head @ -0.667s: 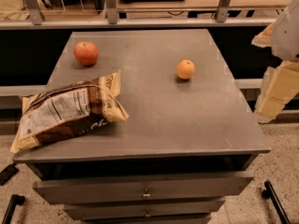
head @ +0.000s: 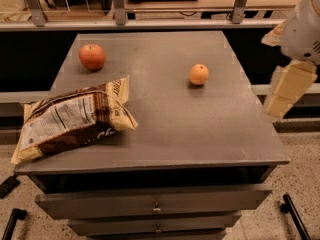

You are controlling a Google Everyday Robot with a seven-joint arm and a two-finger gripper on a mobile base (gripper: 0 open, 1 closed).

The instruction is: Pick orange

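Gripper (head: 286, 90) hangs beyond the right edge of the table (head: 200, 134), clear of the top. The arm above it is cut off by the frame. The gripper is open.

Orange (head: 198, 74) sits on the table right of centre, toward the back, touching nothing and well apart from the gripper. Apple (head: 92, 57) sits back left.

Bag (head: 75, 120) lies front left, one corner overhanging the edge. It carries a white label panel (print not legible, no brand readable).

Drawers (head: 155, 206) are below, the lowest cut off.
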